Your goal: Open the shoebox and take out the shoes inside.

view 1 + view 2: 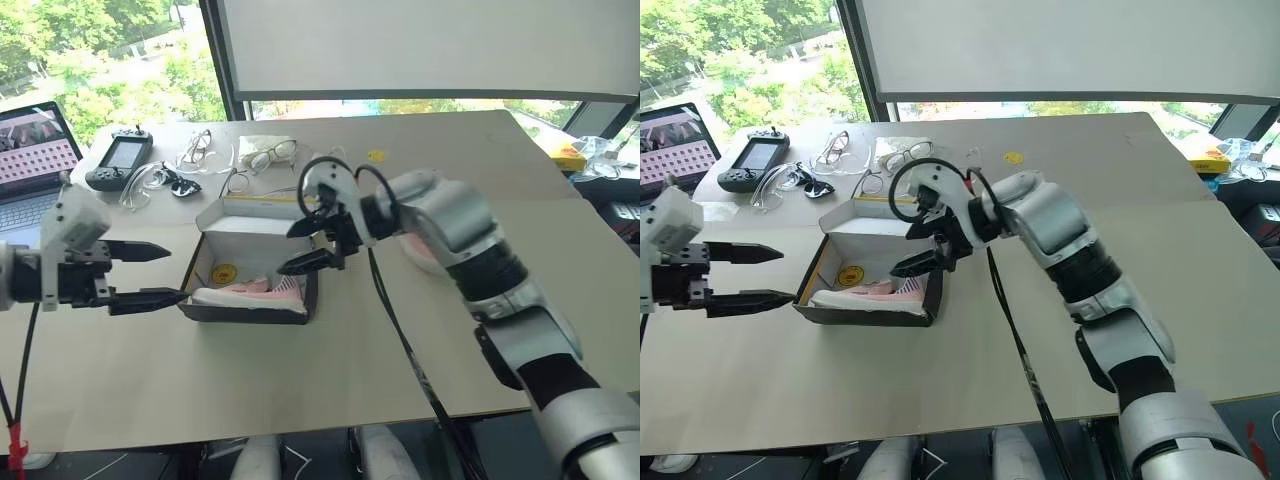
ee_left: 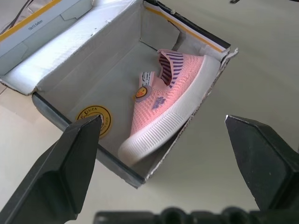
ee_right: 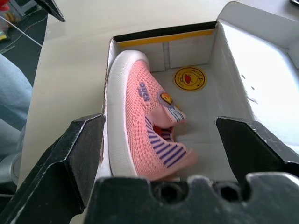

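The shoebox (image 1: 250, 312) stands open in the middle of the table, its lid (image 1: 252, 210) folded back on the far side. One pink shoe (image 1: 245, 290) with a white sole lies on its side along the near wall, beside a round yellow sticker (image 3: 189, 78). My right gripper (image 1: 302, 245) hovers open over the box's right end, above the shoe's (image 3: 140, 121) heel, with nothing between its fingers. Just left of the box, my left gripper (image 1: 160, 272) is open and empty and points at it. A second pink shoe (image 1: 418, 252) lies on the table, partly hidden behind my right forearm.
Behind the box lie several pairs of glasses (image 1: 268, 155), a handheld controller (image 1: 120, 160) and a small yellow disc (image 1: 375, 155). A laptop (image 1: 35, 150) sits at the far left. Yellow clutter (image 1: 570, 157) is at the far right corner.
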Robot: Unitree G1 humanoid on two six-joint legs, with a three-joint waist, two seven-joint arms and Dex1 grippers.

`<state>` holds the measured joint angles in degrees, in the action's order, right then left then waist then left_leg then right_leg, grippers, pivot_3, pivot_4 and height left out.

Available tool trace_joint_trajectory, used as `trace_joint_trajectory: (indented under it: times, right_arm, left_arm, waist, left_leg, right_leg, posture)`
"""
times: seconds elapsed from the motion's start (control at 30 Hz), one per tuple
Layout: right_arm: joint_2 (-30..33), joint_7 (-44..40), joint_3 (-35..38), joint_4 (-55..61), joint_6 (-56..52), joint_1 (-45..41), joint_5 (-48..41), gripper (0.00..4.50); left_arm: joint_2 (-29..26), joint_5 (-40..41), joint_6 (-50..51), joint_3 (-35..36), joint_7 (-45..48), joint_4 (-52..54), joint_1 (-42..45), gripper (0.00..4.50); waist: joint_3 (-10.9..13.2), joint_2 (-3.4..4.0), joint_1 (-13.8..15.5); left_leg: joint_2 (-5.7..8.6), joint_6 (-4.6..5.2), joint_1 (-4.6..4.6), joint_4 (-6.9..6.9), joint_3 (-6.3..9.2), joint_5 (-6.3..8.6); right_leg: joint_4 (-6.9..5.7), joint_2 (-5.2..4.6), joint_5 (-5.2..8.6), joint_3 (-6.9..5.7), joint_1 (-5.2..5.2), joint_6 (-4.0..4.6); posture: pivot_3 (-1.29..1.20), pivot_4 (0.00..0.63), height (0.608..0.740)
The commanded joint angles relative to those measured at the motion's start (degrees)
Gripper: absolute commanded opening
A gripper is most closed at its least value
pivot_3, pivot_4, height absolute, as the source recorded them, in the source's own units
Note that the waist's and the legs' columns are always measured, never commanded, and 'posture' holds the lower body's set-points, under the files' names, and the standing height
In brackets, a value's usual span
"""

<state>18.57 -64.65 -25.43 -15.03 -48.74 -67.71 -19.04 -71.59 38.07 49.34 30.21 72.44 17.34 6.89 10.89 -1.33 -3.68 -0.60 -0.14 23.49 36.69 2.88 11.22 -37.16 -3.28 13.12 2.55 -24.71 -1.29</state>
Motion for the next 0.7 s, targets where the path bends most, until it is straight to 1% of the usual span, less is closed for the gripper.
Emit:
trace_joint_trajectory:
  times: [0.03, 0.1, 0.17, 0.3, 0.4, 0.53, 0.63, 0.7]
  right_arm:
    - [-3.93, -0.39, -0.28, -8.26, 4.92, -3.25, 2.77, 4.47]
    - [-6.09, -0.44, -0.40, -13.23, 7.21, -4.27, 4.44, 4.47]
    - [-7.93, -1.59, -0.02, -16.51, 7.06, -5.34, 4.83, 4.47]
    - [-10.27, -3.76, -0.29, -20.69, 7.43, -6.63, 6.14, 4.47]
    - [-12.01, -3.61, -0.68, -25.34, 9.76, -7.21, 8.58, 4.47]
    - [-15.37, -1.34, 0.36, -34.24, 13.96, -8.70, 11.63, 4.47]
    - [-17.00, -0.76, 1.22, -38.49, 16.67, -9.50, 13.24, 4.47]
    - [-19.15, 1.00, 3.15, -43.27, 19.13, -9.96, 13.38, 4.47]
  left_arm:
    - [-1.11, -2.31, 0.53, 8.50, 1.55, 1.98, -4.52, 4.50]
    - [-0.74, -2.59, 1.09, 10.99, 1.36, 3.10, -6.63, 4.50]
    - [0.01, -2.64, 1.74, 12.78, 0.70, 4.53, -8.06, 4.50]
    - [1.46, -2.82, 2.42, 15.26, -0.06, 7.12, -11.09, 4.50]
    - [2.24, -2.51, 2.81, 16.46, -0.60, 8.56, -12.65, 4.50]
    - [2.91, -2.60, 2.46, 16.75, -1.45, 9.47, -13.98, 4.50]
    - [2.93, -2.20, 2.50, 16.61, -2.01, 9.69, -14.03, 4.50]
    - [2.58, -4.00, 1.06, 15.15, -2.42, 9.64, -15.04, 4.50]
  waist:
    - [0.00, 0.00, -0.14]
    - [0.00, 0.00, -0.15]
    - [0.00, 0.00, -0.01]
    - [0.00, 0.00, -0.28]
    - [0.00, -0.01, -0.32]
    - [0.00, -0.01, -0.41]
    - [-0.01, -0.01, -0.49]
    - [-0.01, -0.01, -0.49]
  left_leg:
    - [-0.01, -0.01, 0.01, -0.01, 0.00, 0.00]
    - [-0.02, -0.02, 0.02, -0.03, -0.01, 0.01]
    - [-0.03, -0.03, 0.02, -0.03, 0.01, 0.01]
    - [-0.06, -0.10, 0.02, -0.03, -0.01, 0.04]
    - [-0.13, -0.15, 0.03, -0.03, -0.02, 0.07]
    - [-0.17, -0.18, 0.00, -0.04, -0.04, 0.08]
    - [-0.20, -0.22, 0.01, -0.05, -0.05, 0.08]
    - [-0.22, -0.27, -0.01, -0.05, -0.05, 0.10]
  right_leg:
    - [0.00, 0.00, 0.00, 0.00, -0.03, 0.00]
    - [-0.02, 0.02, -0.02, 0.00, -0.07, 0.04]
    - [-0.01, 0.03, -0.03, -0.02, -0.07, 0.06]
    - [-0.02, 0.04, -0.06, -0.01, -0.09, 0.11]
    - [-0.04, 0.11, -0.08, -0.01, -0.15, 0.14]
    - [-0.05, 0.14, -0.12, 0.00, -0.18, 0.22]
    - [-0.06, 0.17, -0.13, 0.01, -0.23, 0.25]
    - [-0.06, 0.19, -0.14, 0.01, -0.23, 0.26]
  posture:
    - [0.00, 0.150, 0.740]
    - [0.00, 0.150, 0.740]
    - [0.00, 0.150, 0.740]
    - [0.00, 0.150, 0.740]
    - [0.00, 0.150, 0.740]
    - [0.00, 0.150, 0.740]
    - [0.00, 0.150, 0.740]
    - [0.00, 0.150, 0.740]
